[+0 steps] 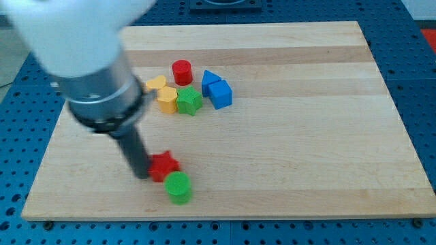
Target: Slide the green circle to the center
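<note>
The green circle (178, 187) lies near the counter's (306, 150) bottom edge, left of centre in the view. The red star (163, 165) touches it at its upper left. My tip (141, 173) rests against the red star's left side, just left of the green circle. There is no hand on this rod. Well above sits a cluster: yellow heart (156, 84), yellow block (167, 99), green star (189, 101), red cylinder (182, 71), and two blue blocks (216, 88).
</note>
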### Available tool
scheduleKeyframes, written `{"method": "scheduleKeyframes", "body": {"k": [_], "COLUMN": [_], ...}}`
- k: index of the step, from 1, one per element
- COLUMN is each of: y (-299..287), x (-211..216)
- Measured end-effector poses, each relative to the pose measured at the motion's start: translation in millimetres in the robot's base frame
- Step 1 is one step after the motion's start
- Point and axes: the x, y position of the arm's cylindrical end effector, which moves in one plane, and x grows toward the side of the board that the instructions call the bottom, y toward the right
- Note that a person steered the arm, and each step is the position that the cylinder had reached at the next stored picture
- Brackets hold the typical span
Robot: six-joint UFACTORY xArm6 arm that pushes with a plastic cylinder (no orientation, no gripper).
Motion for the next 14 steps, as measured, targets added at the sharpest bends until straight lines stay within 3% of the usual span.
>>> {"method": "scheduleKeyframes", "body": {"k": [1,3,4,6,9,11,13,14], "y": [12,-53,-28,100,122,131,140,148], "x": [3,47,61,47,39,-33,3,-19]}}
